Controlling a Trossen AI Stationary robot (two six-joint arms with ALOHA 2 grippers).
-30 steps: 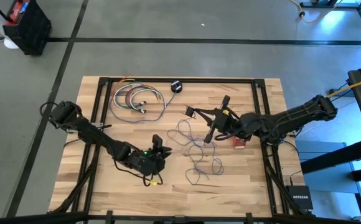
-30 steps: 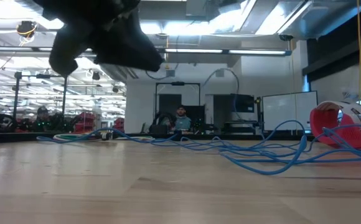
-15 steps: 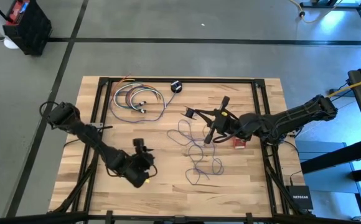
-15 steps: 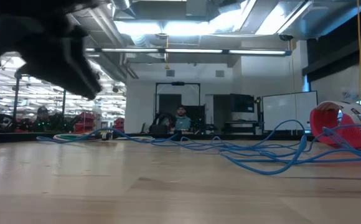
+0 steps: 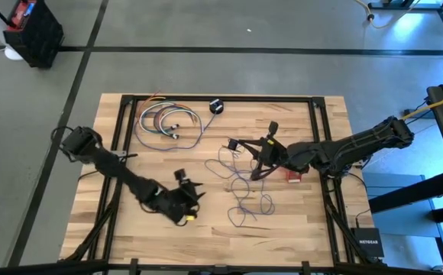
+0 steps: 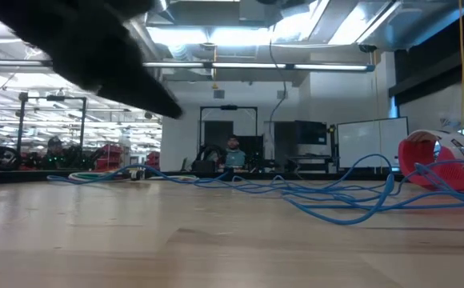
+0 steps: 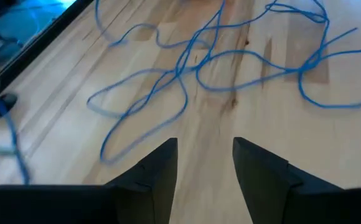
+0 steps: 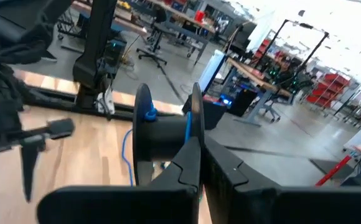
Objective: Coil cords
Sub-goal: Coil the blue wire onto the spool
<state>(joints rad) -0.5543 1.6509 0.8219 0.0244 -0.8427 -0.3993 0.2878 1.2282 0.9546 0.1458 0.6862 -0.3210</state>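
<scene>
Pale butcher-block wooden table [image 5: 130, 229] with a dark frame round its edge, and I have plenty of bare wood along the near side and the left half. My left gripper [image 5: 194, 200] hovers low over that open stretch, fingers [image 7: 159, 168] spread apart with nothing between them, pointing toward the tangle. The long thin bluish-purple cord [image 5: 244, 183] sprawls in loose loops across the middle of the table, well clear of every edge; up close in the left wrist view its loops [image 7: 187, 74] lie flat on the planks just ahead of my fingers. My right gripper [image 5: 253, 169] is over the far side of that tangle, clenched on the small black round spool [image 8: 162, 134] with the cord hanging from it. A multicoloured coiled cable bundle [image 5: 168, 122] rests near the far left corner, a small black object [image 5: 217, 106] beside the far rail. Grey concrete floor [image 5: 206, 69] surrounds the table; beyond, at table height, a person [image 6: 233, 152] sits in a bright workshop.
</scene>
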